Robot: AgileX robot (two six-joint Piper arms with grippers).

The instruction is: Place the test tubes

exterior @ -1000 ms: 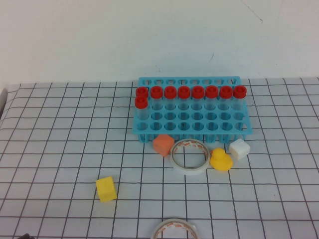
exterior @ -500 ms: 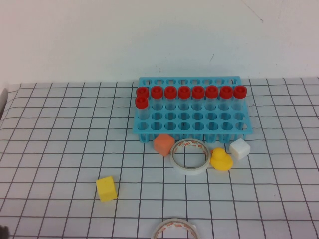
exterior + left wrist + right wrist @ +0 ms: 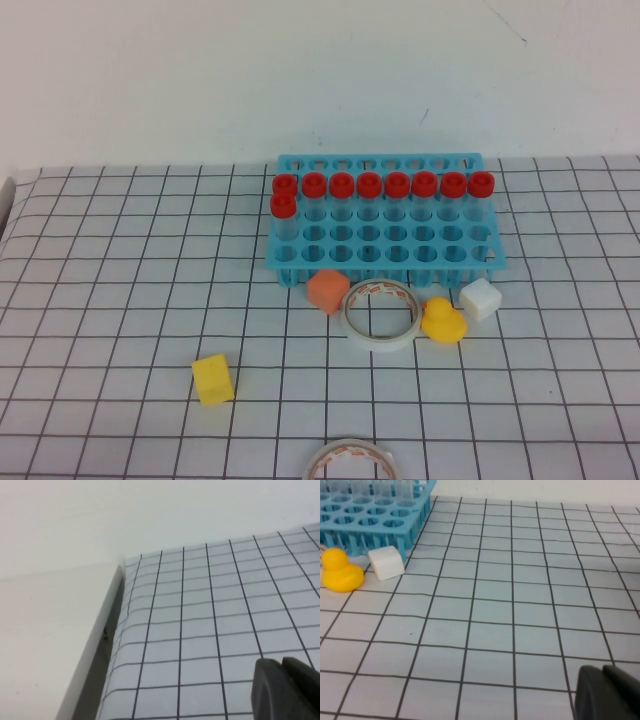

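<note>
Both grippers are off the high view, at your near edge. L gripper [image 3: 287, 690]: jaws shut, empty, over bare grid mat [image 3: 200, 630] by the table's left edge. R gripper [image 3: 607, 692]: shut, empty too. Test tubes [image 3: 383, 195] all stand upright, long axis vertical, in the blue rack [image 3: 385, 250] at 12 o'clock. No loose tube in sight. The rack is approx 11 o'clock from the R gripper, so the R arm looks nearer.

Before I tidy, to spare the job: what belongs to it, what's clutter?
Job: tubes, rack, left end effector (shut, by the table's left edge), right end effector (shut, near-right of the rack).
Clutter: orange block, tape, near tape, duck, white cube, yellow cube.
</note>
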